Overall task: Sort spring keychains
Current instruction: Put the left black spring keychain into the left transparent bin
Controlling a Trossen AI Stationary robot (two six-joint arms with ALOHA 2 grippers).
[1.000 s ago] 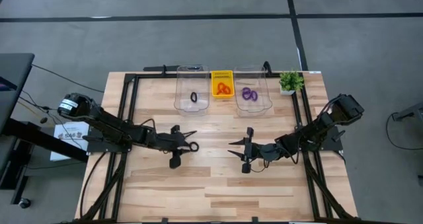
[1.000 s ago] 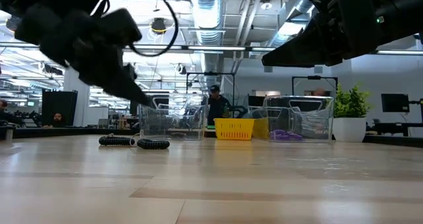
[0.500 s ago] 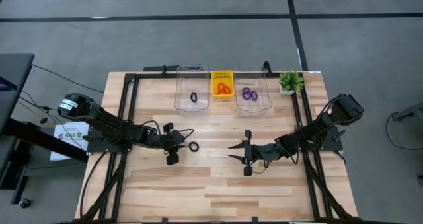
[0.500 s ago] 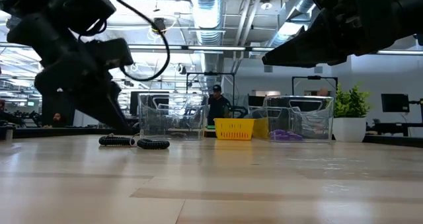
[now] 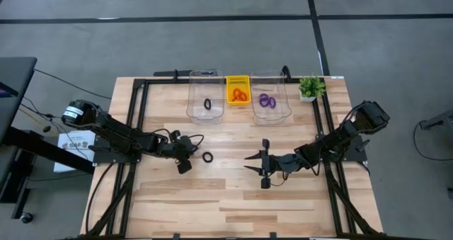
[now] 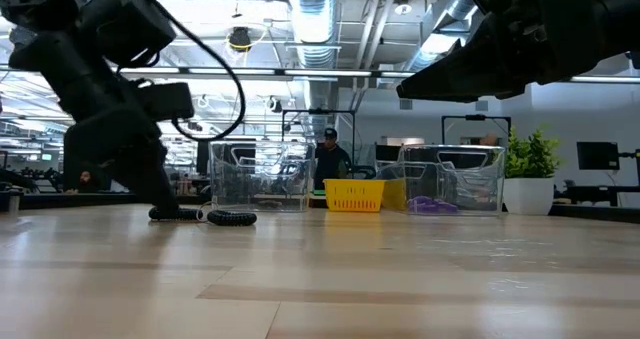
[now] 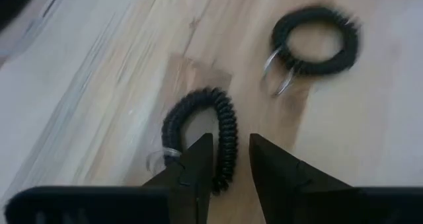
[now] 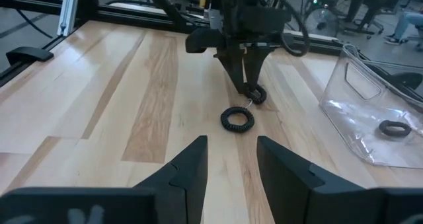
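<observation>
Two black spring keychains lie flat on the table left of its middle. The one nearer the left edge (image 7: 198,135) is at my left gripper (image 7: 230,139), which points steeply down. The gripper is open: one fingertip stands inside the loop and one outside, with the loop's side between them. Whether they touch it I cannot tell. The other black keychain (image 5: 207,156) lies free beside it. My right gripper (image 5: 249,161) hovers open over the middle of the table, holding nothing. Another black keychain (image 5: 207,104) lies in the left clear bin, orange ones (image 5: 239,95) in the yellow basket, and purple ones (image 5: 266,100) in the right clear bin.
The two clear bins (image 5: 192,109) (image 5: 283,109) and the yellow basket (image 5: 238,80) stand in a row at the far edge, with a small potted plant (image 5: 310,88) to their right. A black frame runs along the table's left, right and far sides. Bare wood lies toward the near edge.
My left gripper has drawn back toward the table's left edge, tipped more steeply downward and sunk to the tabletop over the black keychain nearer that edge. Both black keychains have stayed where they lay. My right gripper has kept still.
</observation>
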